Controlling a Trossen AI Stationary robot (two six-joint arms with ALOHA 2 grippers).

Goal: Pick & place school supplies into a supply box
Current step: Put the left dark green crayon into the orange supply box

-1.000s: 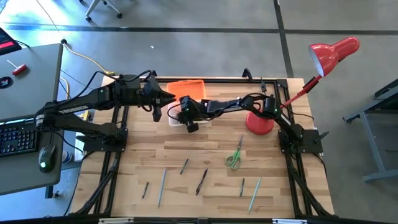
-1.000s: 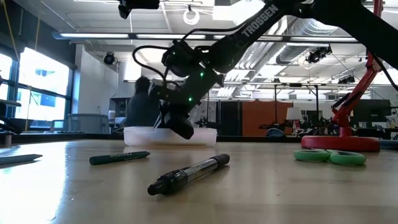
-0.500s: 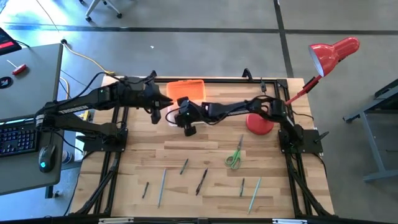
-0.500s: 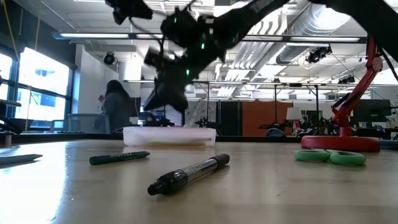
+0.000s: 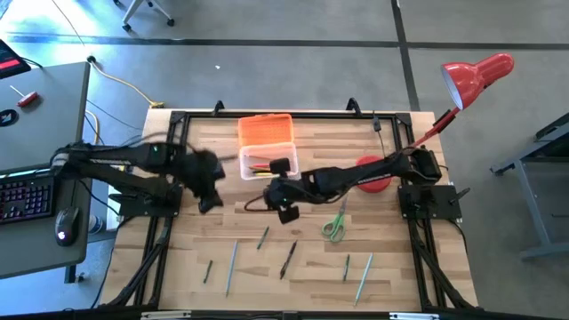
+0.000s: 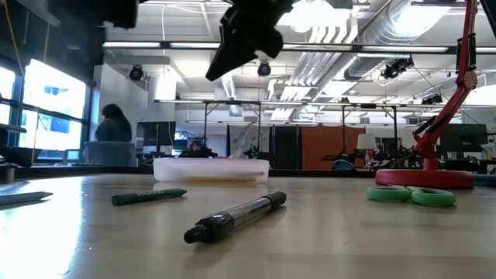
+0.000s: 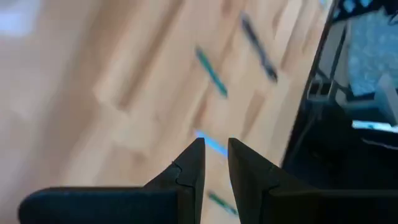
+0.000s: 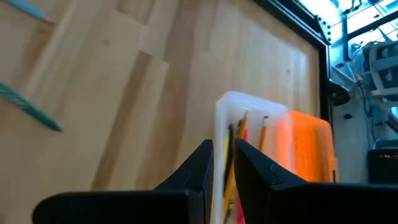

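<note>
Beside the box [image 5: 267, 162], both grippers have pulled back, fingers near-together, seemingly empty; more pens [image 5: 289, 258] wait.

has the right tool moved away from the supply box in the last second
Yes. In the high view the right tool now hangs over bare wood on the near side of the supply box, closer to the green scissors; earlier it was over the box.

Pale matt wooden table [image 5: 293, 222], clear plastic supply box [image 5: 258, 164] with glossy orange lid [image 5: 265, 129].
</note>
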